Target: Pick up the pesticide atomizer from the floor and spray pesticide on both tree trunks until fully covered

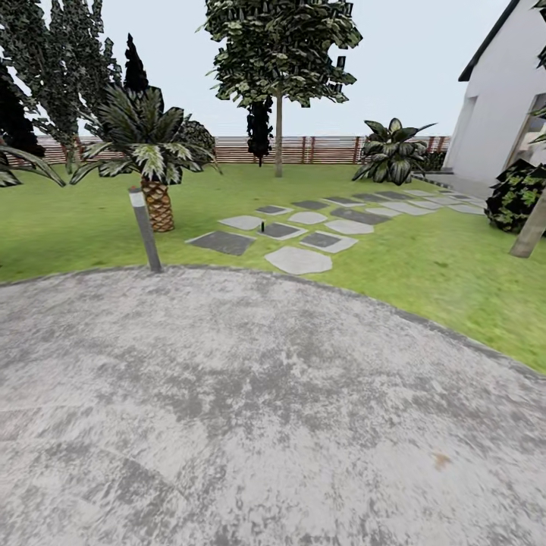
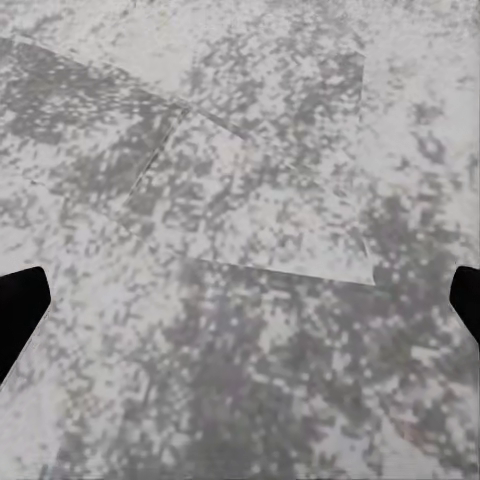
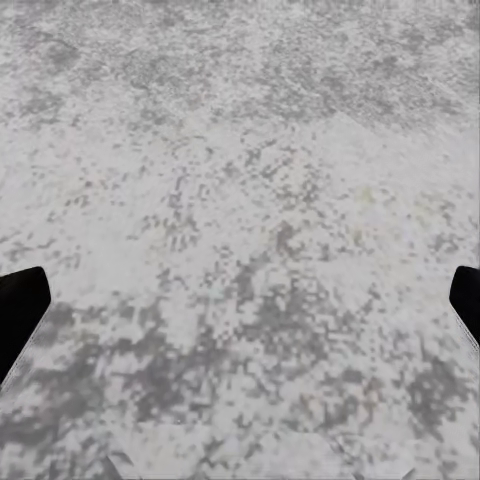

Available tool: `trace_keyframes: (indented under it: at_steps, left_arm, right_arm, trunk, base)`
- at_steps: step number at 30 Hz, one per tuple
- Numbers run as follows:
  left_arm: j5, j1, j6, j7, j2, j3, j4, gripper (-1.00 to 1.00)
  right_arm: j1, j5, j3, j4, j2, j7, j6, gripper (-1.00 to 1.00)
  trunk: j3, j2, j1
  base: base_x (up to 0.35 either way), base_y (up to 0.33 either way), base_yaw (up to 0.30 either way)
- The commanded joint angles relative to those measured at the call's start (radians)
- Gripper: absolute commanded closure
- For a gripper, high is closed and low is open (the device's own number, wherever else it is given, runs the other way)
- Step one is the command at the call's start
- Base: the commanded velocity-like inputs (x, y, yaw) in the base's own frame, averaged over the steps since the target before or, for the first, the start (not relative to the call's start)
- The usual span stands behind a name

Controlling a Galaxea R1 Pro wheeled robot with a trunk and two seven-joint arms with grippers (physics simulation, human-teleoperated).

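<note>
The garden lawn (image 1: 425, 258) stretches ahead beyond round grey paving (image 1: 250, 409). One tall tree (image 1: 279, 45) with a bare straight trunk (image 1: 278, 140) stands far off near the fence. A second, thicker beige trunk (image 1: 530, 226) rises at the right edge, its crown cut off. I cannot make out the pesticide atomizer. A tiny dark upright thing (image 1: 262, 225) stands among the stepping stones, too small to identify. My left gripper (image 2: 240, 310) and right gripper (image 3: 240, 310) both hang open over grey paving, fingers wide apart and holding nothing.
A thin grey bollard (image 1: 145, 230) stands at the paving's edge, with a short palm (image 1: 155, 163) behind it. Grey stepping stones (image 1: 299, 259) lead right toward a white house (image 1: 504, 98). Dark conifers (image 1: 53, 68) and a slatted brown fence (image 1: 326, 149) close the back.
</note>
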Motion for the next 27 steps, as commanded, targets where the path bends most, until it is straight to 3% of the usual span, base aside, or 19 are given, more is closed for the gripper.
trace_keyframes:
  at_steps: [1,27]
  left_arm:
    - [0.000,0.000,0.000,0.000,0.000,0.000,0.000,-1.00]
    - [0.000,0.000,0.000,0.000,0.000,0.000,0.000,-1.00]
  right_arm:
    - [0.000,0.000,0.000,0.000,0.000,0.000,0.000,-1.00]
    - [0.000,0.000,0.000,0.001,0.000,0.000,0.000,-1.00]
  trunk:
    - [0.000,0.000,0.000]
    - [0.000,0.000,0.000]
  base:
    - [0.339,0.000,0.000]
    - [0.339,0.000,0.000]
